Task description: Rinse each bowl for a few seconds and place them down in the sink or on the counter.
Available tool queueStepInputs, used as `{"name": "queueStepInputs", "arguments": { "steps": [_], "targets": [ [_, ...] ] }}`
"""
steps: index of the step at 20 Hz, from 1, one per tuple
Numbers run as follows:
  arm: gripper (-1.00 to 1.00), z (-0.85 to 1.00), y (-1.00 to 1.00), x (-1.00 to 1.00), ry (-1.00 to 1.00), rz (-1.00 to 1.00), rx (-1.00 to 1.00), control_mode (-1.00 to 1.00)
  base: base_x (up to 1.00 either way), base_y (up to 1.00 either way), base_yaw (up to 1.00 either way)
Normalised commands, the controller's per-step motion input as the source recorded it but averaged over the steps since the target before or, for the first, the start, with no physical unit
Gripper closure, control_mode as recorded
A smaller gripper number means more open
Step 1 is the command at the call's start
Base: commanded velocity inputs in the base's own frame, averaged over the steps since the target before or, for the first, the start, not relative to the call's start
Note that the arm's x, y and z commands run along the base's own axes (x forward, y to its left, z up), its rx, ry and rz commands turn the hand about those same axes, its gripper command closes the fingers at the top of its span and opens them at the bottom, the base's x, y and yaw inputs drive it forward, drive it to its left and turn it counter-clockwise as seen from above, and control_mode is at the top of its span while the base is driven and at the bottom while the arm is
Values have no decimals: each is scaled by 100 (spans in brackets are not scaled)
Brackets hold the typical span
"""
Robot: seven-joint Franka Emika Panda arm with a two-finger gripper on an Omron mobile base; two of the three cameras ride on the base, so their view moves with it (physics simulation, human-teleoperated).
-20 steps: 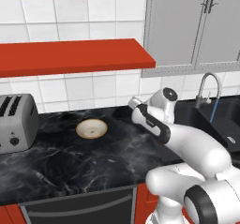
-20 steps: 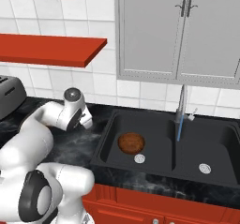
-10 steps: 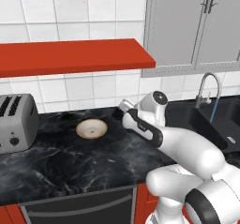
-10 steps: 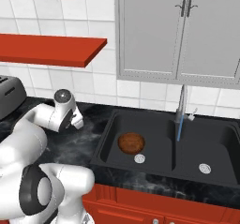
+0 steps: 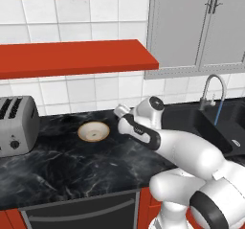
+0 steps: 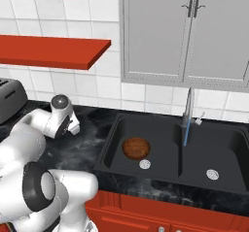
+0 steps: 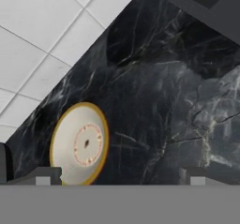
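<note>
While hand (image 7: 117, 176) hovers spread and empty, cream-white bowl (image 5: 93, 131) sits upright, mouth up, on black veined marble-look bench (image 5: 72, 166), left of sink (image 6: 175, 153). Round, shallow, tan rim; no long axis. Right base view adds reddish-brown wood-like bowl (image 6: 135, 148) upright in sink's left basin, beside silver drain (image 6: 144, 164).

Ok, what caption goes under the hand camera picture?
Open gripper hovering over the black counter, with the cream bowl just ahead.
</note>
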Motion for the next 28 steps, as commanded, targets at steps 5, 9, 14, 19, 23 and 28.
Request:
{"name": "queueStepInputs", "arguments": {
  "steps": [5, 9, 14, 19, 23, 28],
  "targets": [
    [-100, -12, 13, 5, 0, 4, 4, -100, 0, 0, 0],
    [-100, -13, 14, 8, 0, 4, 4, -100, 0, 0, 0],
    [-100, -13, 13, 10, 0, 2, 4, -100, 0, 0, 0],
    [-100, -17, 17, 12, 1, 2, 4, -100, 0, 0, 0],
    [-100, -14, 9, 9, 0, 1, 3, -100, 0, 0, 0],
    [-100, -14, 11, 15, 0, 1, 3, -100, 0, 0, 0]
  ]
}}
